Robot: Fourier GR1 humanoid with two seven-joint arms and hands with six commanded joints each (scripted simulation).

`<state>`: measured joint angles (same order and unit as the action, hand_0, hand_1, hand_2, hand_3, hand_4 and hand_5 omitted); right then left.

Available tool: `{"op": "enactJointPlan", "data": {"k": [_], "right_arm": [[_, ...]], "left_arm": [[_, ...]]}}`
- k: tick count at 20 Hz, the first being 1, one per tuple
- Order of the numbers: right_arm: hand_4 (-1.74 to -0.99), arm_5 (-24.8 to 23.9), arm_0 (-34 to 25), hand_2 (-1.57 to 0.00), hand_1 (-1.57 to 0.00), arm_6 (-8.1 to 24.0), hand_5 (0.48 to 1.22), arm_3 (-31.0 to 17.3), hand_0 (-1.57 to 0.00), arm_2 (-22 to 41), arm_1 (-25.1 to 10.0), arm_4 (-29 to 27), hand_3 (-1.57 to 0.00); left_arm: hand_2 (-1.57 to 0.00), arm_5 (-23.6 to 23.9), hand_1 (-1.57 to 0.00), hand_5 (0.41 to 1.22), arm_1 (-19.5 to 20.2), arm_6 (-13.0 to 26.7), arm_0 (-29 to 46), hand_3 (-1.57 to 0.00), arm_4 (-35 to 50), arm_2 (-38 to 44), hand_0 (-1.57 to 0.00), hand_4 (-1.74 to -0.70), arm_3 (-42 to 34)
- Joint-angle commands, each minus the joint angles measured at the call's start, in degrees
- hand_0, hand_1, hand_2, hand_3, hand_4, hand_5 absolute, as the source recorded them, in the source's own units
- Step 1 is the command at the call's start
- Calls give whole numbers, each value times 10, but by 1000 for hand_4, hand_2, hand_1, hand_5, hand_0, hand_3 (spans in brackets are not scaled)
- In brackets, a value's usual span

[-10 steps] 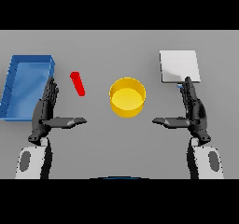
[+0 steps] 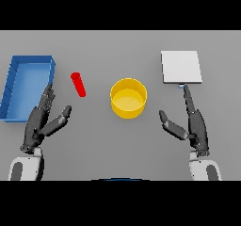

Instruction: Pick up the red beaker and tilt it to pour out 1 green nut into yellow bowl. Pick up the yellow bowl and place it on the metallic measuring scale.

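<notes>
Left hand (image 2: 41, 121) nearest, fingers straight and spread, thumb out to the side, holding nothing; right hand (image 2: 193, 124) same, flat and empty, thumb splayed inward. Red beaker (image 2: 78, 84) lies on the grey table (image 2: 117, 51) just beyond and to the right of the left fingertips, apart from them, looks tipped or lying at a slant, open end away. Can't tell if a nut is inside. Yellow bowl (image 2: 128, 98) sits between the two thumbs, a bit ahead. Blue tray (image 2: 14, 84) is beside the left fingers, outer side. Metallic measuring scale (image 2: 181, 66) just past the right fingertips. Step in hand looks like reaching for the beaker: left hand should go forward and right, wrap mid-body, keep the mouth up till over the bowl. No readable labels or writing.
</notes>
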<state>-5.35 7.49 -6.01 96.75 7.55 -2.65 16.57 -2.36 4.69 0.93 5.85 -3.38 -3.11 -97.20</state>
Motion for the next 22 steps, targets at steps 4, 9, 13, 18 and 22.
{"op": "enactJointPlan", "data": {"k": [4, 9, 13, 18, 22], "right_arm": [[-1183, 0, 16, 1, 1, 17, 596, 26, 1, 8, -1, 10, 1], [-1230, 14, 11, 1, 1, 17, 617, 25, 1, 3, 0, -11, 1], [-1260, 20, 12, 1, 1, 11, 633, 30, 1, 4, -5, -15, 1], [-1278, 24, 8, 1, 1, 8, 634, 26, 1, -4, -6, -26, 1], [-1266, 22, 8, 1, 1, 17, 635, 28, 1, -2, -8, -20, 1]], "left_arm": [[1, 0, 1, 603, 9, 11, 9, 1, -18, -11, 1, -1164, -14], [1, 3, 1, 611, 1, 7, -39, 1, -41, -18, 1, -1191, 52], [1, 18, 1, 629, -7, -24, -96, 1, -63, -13, 1, -1227, 129], [1, 28, 1, 668, -7, -35, -172, 1, -63, 11, 1, -1262, 217], [1, 30, 1, 682, -14, -44, -215, 1, -62, 20, 1, -1280, 275]]}}
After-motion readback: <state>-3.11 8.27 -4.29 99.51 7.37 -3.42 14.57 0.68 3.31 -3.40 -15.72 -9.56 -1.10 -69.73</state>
